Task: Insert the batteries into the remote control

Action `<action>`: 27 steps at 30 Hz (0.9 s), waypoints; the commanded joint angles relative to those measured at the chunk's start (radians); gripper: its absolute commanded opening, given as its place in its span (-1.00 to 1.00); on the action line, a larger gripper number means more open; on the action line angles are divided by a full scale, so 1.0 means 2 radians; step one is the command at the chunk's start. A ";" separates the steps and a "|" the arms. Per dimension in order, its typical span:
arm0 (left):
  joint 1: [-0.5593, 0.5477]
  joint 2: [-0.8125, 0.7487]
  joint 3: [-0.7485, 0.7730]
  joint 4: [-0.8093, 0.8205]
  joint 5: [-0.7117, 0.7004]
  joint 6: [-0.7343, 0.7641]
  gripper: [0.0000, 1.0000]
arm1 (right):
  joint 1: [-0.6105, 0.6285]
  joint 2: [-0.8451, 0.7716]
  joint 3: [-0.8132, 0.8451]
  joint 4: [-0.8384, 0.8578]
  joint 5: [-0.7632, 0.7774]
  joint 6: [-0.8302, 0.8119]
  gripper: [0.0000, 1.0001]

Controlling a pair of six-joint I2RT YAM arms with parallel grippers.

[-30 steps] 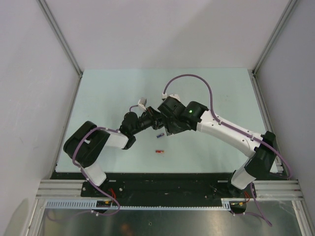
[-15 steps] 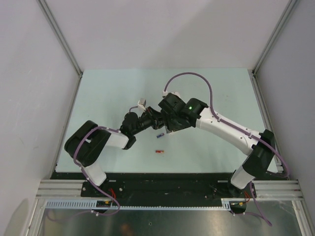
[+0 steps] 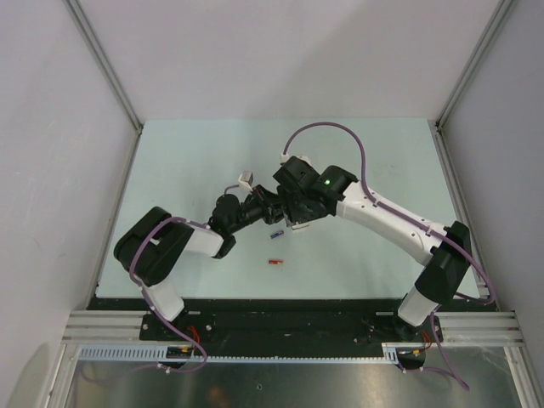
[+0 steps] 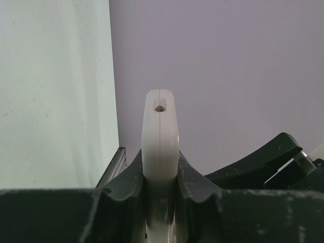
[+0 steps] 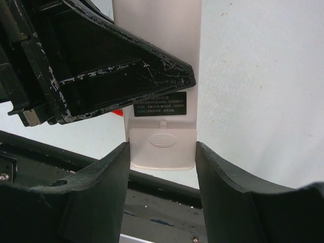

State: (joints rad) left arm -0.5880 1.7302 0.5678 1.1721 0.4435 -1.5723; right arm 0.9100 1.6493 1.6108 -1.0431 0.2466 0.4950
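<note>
Remote control (image 4: 160,136): probably light, stiff, slick; hold by long edges. Left hand (image 4: 160,169) clamps it; right hand (image 5: 162,149) straddles 6 o'clock cover end, grip unclear.

Pale mint-green table (image 3: 195,153), plain grey-lilac walls (image 3: 280,51) all round, aluminium rails (image 3: 102,64) in the corners, soft even light.

Left wrist view: lower part of the remote control (image 4: 160,131) sits buried in the left hand (image 4: 160,169), cut by the bottom edge. Right wrist view: its far end runs off the top edge, the left hand covers one side, label (image 5: 160,104) print too small to read. Overhead, the wrists (image 3: 297,200) hide it; blue battery (image 3: 275,232) and red battery (image 3: 274,262) are mere specks.
</note>
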 commanded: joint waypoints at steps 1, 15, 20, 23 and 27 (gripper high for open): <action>-0.005 -0.009 0.030 0.067 0.011 -0.028 -1.00 | -0.002 0.007 0.008 -0.006 -0.001 -0.010 0.14; -0.003 -0.005 0.033 0.068 0.008 -0.022 -1.00 | 0.021 -0.003 -0.005 -0.015 0.012 0.003 0.15; -0.002 -0.004 0.035 0.069 0.009 -0.022 -1.00 | 0.023 -0.006 -0.009 -0.018 0.014 0.008 0.16; -0.001 -0.002 0.037 0.069 0.010 -0.022 -1.00 | 0.024 -0.009 -0.012 -0.019 0.013 0.009 0.16; 0.000 -0.001 0.038 0.069 0.010 -0.022 -1.00 | 0.025 -0.015 -0.020 -0.017 0.014 0.012 0.15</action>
State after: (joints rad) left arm -0.5880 1.7390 0.5781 1.1812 0.4667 -1.5711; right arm 0.9451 1.6382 1.5993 -1.0428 0.2855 0.5041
